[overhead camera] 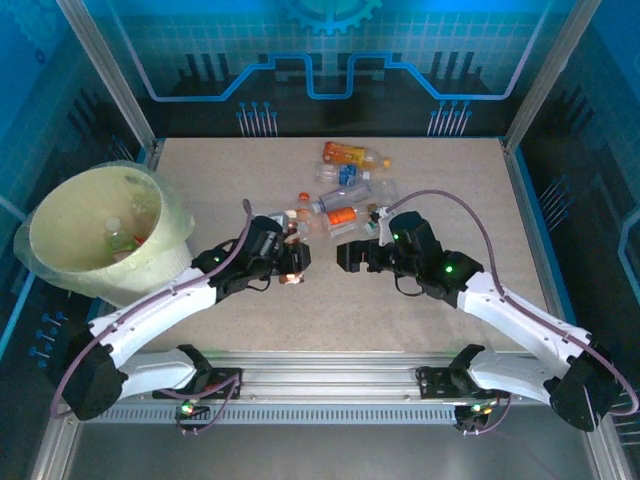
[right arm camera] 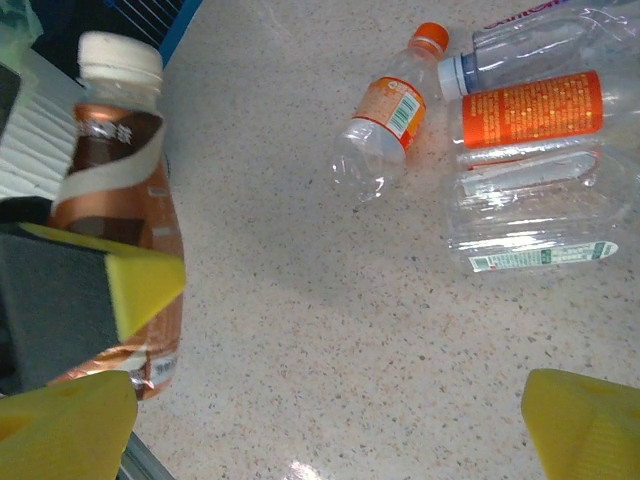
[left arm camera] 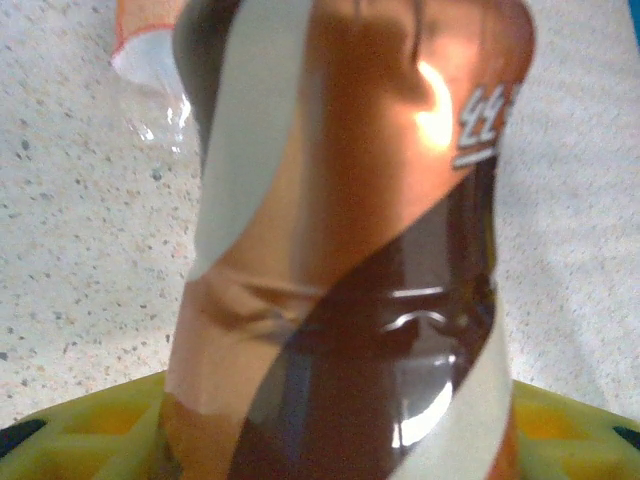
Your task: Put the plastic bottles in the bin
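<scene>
The left gripper [overhead camera: 288, 262] is clenching around a brown bottle [left arm camera: 340, 250], its yellow pads [left arm camera: 85, 425] pressing on either side of the bottle's lower body. From the right wrist, one black finger with a yellow pad [right arm camera: 95, 290] is crossing the front of this bottle [right arm camera: 115, 170], which is carrying a white cap [right arm camera: 120, 58] and a label swirled in brown, copper and cream. Its base is clear of the table [overhead camera: 330, 310].

The right gripper [overhead camera: 350, 257] is standing released, its two yellow fingertips [right arm camera: 585, 425] spread wide apart and nothing lying between them. It is hovering over bare table just to the right of the left gripper, and the two are facing each other near the middle.

Beyond the grippers, the loose plastic bottles are lying in a cluster [overhead camera: 345, 190] toward the far middle of the table. Nearest the left gripper, a small clear bottle [right arm camera: 385, 125] with an orange cap and orange label is lying on its side. Beside it a bottle with a broad orange label [right arm camera: 535, 105] is lying next to a crushed clear bottle [right arm camera: 530, 225] with a green strip label, the two touching.

The bin [overhead camera: 75, 220] is sitting at the table's left edge, well apart from the cluster and to the left of the left arm, a thin clear bag [overhead camera: 180, 215] draping over its rim. A few bottles [overhead camera: 125, 240] are lying at its bottom.
</scene>
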{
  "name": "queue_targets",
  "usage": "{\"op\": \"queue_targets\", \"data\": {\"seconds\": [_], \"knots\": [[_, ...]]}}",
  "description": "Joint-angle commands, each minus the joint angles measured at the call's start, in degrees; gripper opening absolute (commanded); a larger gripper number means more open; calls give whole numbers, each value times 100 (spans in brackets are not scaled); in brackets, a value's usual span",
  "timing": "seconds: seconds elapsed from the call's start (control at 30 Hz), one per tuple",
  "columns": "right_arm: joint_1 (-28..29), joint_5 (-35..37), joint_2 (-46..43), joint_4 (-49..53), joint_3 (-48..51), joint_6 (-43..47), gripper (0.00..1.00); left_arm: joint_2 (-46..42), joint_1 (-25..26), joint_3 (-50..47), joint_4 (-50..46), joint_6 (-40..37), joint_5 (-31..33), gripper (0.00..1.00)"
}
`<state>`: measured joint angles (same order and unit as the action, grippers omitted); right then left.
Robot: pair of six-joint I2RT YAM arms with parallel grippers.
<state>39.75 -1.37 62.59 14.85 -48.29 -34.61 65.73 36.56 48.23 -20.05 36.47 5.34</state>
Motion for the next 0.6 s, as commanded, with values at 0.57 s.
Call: {"op": "queue_targets", "data": {"seconds": [0.57], "knots": [[83,-35,-80,-395,-541,-37,100,-710,-513,2333,-636,-1452,584,50]]}}
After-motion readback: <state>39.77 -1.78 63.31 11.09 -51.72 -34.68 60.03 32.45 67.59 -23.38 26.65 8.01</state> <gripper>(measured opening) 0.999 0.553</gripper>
